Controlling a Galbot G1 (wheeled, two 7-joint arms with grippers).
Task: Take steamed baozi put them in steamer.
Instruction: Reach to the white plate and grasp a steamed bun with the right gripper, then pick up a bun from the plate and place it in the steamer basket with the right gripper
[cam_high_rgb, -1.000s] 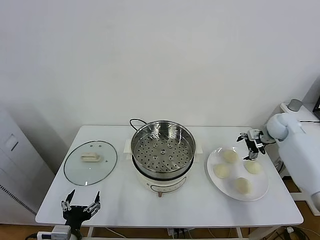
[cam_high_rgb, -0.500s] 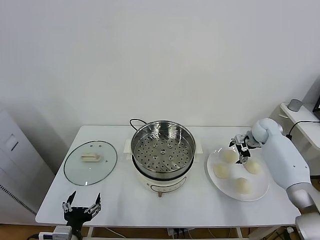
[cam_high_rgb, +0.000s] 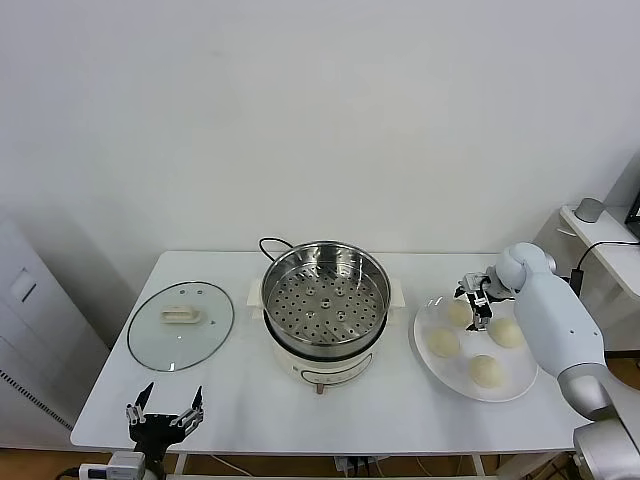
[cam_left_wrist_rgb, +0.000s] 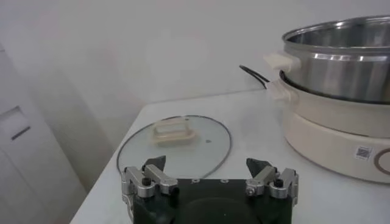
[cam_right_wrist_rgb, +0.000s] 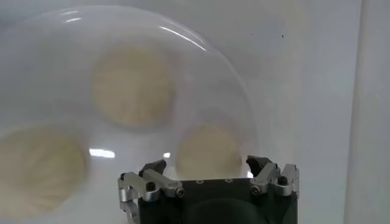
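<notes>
No words or numbers clear enough to read, small square code sticker on the white cooker base (cam_left_wrist_rgb: 364, 153), too tiny to make out

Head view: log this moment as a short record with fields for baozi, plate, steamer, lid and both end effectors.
baozi: four steamed baozi, all on the plate
plate: white plate, right of the steamer
steamer: steamer empty, uncovered, at table centre
lid: glass lid flat on the table, left of the steamer
right end effector: right end effector open, above the plate's far edge, holding nothing
left end effector: left end effector open, at the table's near left edge
</notes>
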